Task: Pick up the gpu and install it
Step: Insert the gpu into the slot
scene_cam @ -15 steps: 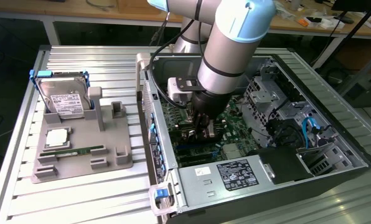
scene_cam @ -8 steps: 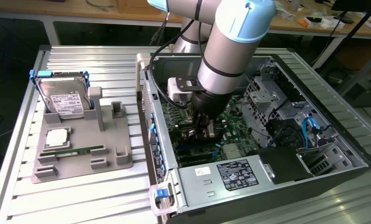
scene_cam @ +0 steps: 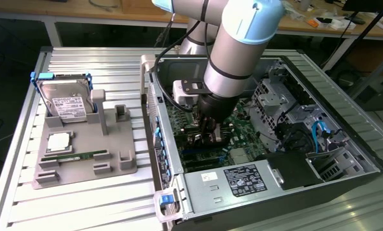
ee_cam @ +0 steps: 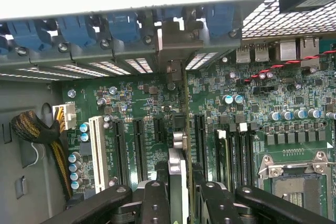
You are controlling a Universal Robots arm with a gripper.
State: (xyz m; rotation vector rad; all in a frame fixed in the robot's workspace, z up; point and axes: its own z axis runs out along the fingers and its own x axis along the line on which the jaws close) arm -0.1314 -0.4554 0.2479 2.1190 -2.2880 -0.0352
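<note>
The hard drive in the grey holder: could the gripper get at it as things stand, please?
Probably not at once. The gripper is down inside the computer case, shut on the gpu, and the case's side wall stands between it and the hard drive. Nothing covers the drive's top, though.

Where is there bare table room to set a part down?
Free: table slats on the camera's side of the grey tray, and beyond the hard drive. Crowded: inside the case, where the pincer grips the gpu over the motherboard.
</note>
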